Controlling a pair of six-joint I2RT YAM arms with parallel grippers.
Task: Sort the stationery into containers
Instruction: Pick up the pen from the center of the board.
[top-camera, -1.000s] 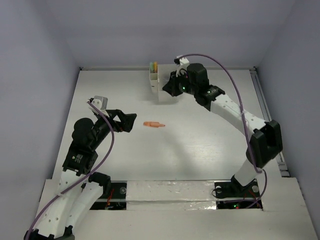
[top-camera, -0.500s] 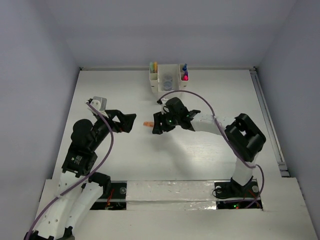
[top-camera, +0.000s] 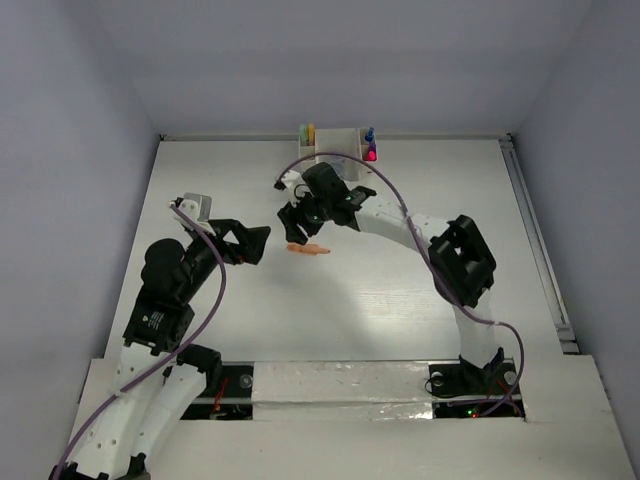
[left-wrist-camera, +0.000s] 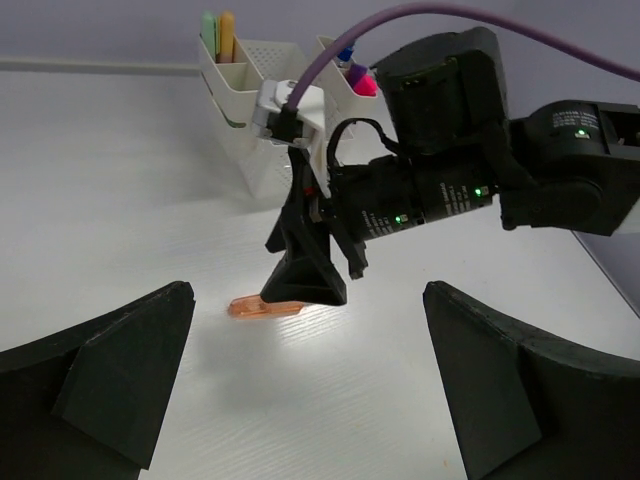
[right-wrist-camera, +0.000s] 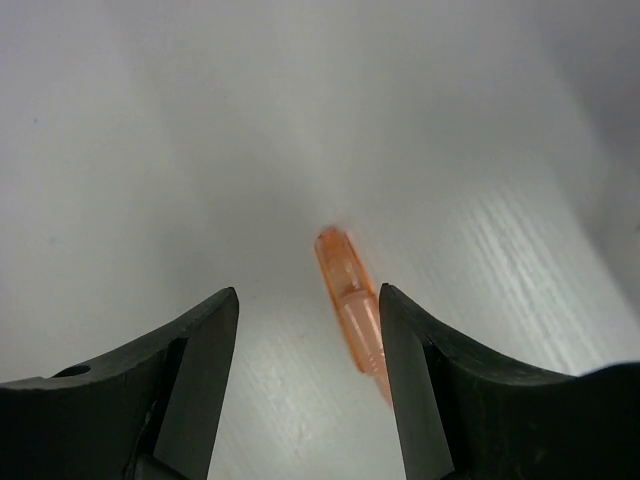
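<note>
Orange marker (right-wrist-camera: 352, 300) is seen flat on bench (top-camera: 390, 290), below half-open R fingers (right-wrist-camera: 200, 370), not gripped. L fingers (left-wrist-camera: 110, 370) are spread wide nearby. Organizer (left-wrist-camera: 250, 120) behind is loaded w/ green marker (left-wrist-camera: 209, 28), yellow marker (left-wrist-camera: 227, 28), pink marker (left-wrist-camera: 365, 84), blue-capped item (left-wrist-camera: 345, 55).

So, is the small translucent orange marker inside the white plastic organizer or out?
Out: the orange marker lies flat on the table, away from the organizer, below the open right gripper's fingers.

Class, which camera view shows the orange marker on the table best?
The right wrist view: the orange marker shows large and close, mid-frame. The left wrist view has the right gripper covering one end; the top view shows nearly the whole marker, but small.
</note>
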